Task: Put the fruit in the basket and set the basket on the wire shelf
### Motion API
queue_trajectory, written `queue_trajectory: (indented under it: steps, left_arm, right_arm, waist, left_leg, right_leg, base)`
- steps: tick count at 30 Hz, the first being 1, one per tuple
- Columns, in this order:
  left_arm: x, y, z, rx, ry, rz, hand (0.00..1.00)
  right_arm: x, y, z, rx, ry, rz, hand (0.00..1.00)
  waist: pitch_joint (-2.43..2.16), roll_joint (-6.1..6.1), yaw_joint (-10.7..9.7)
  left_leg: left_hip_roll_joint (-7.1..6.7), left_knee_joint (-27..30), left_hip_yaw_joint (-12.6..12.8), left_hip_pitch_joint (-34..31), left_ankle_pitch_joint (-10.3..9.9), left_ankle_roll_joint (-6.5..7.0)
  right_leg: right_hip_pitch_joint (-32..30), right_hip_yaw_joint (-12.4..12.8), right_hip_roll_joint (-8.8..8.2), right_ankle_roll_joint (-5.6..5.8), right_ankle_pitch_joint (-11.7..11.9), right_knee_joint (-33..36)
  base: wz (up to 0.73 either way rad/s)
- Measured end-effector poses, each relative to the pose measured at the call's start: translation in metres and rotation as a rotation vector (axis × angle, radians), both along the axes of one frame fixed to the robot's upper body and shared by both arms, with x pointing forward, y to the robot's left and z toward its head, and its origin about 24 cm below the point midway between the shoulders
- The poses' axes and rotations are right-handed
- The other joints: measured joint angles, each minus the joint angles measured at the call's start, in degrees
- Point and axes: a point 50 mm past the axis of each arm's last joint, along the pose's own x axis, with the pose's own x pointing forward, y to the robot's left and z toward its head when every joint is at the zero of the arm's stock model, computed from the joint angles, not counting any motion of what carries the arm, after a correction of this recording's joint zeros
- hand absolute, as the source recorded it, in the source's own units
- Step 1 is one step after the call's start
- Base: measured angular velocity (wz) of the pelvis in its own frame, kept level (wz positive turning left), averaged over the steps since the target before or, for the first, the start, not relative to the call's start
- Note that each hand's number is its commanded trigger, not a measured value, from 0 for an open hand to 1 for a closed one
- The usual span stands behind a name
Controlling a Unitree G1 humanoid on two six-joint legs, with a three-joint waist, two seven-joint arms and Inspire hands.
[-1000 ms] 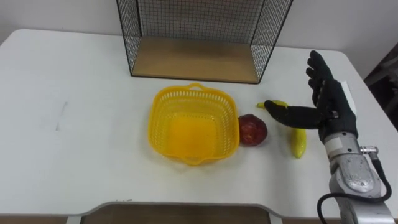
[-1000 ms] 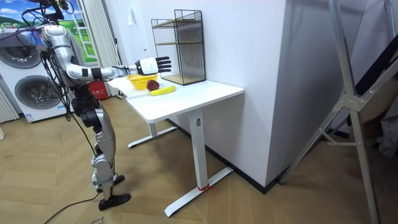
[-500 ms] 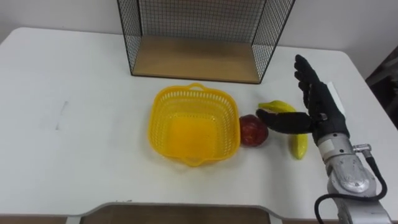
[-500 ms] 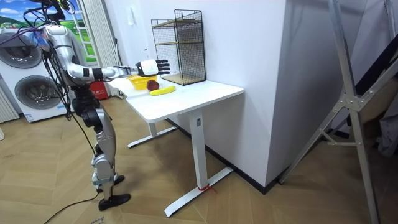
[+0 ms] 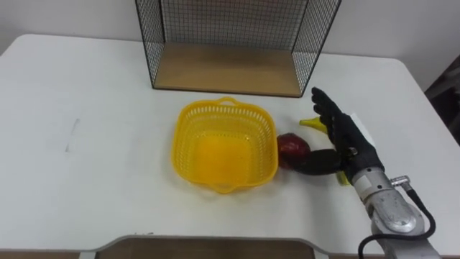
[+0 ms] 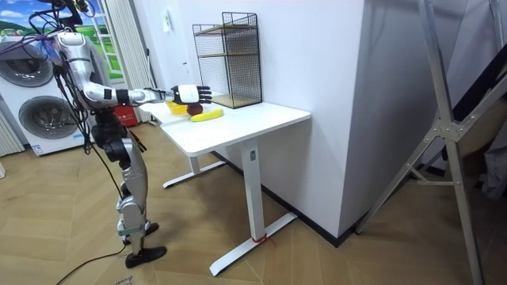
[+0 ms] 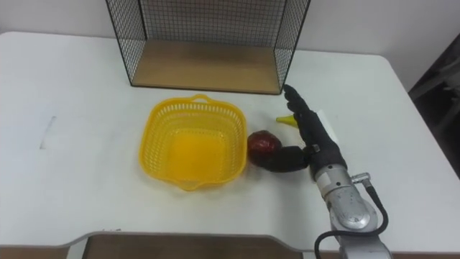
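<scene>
White table (image 5: 86, 180); washing machine (image 6: 33, 119) at room view's left; wood floor (image 6: 333, 261).

Yellow lattice basket (image 5: 185, 126), dark red fruit (image 5: 291, 144), black wire shelf (image 5: 149, 36)

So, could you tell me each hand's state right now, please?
Right hand: open, fingers straight, thumb by the red fruit, holding nothing.
Left hand: cannot be told.
</scene>
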Motion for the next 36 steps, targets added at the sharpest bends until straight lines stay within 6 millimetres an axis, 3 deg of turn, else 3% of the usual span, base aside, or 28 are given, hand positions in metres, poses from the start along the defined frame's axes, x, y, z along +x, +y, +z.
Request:
queue_trajectory:
  steps: [17, 27, 36]
  left_arm:
    - [-0.002, -0.001, -0.001, 0.001, 0.005, 0.004, 0.0]
    - [-0.007, 0.0, 0.0, 0.005, 0.019, -0.013, 0.0]
    - [-0.01, 0.0, 0.0, 0.012, 0.035, -0.028, 0.0]
  right_arm:
    - [-0.01, -0.002, -0.017, 0.0, 0.095, 0.01, 0.0]
    - [-0.008, -0.005, -0.029, -0.071, 0.149, 0.013, 0.0]
    - [-0.004, -0.006, -0.031, -0.078, 0.166, 0.017, 0.0]
  waist:
    - [0.08, 0.44, 0.2]
    - [-0.08, 0.05, 0.3]
    - [0.08, -0.3, 0.3]
  left_leg:
    - [0.0, -0.1, 0.1, 0.0, 0.0, -0.01]
    - [0.0, -0.1, -0.2, 0.1, 0.0, -0.01]
    - [-0.02, 0.0, -0.4, 0.1, 0.0, -0.02]
  right_leg:
    - [-0.1, 0.0, 0.03, 0.0, 0.0, 0.0]
    - [0.3, -0.1, 0.01, 0.0, 0.0, 0.0]
    - [0.7, -0.5, 0.02, 0.0, 0.0, 0.0]
  base:
    - [0.0]
    - [0.0]
    - [0.0]
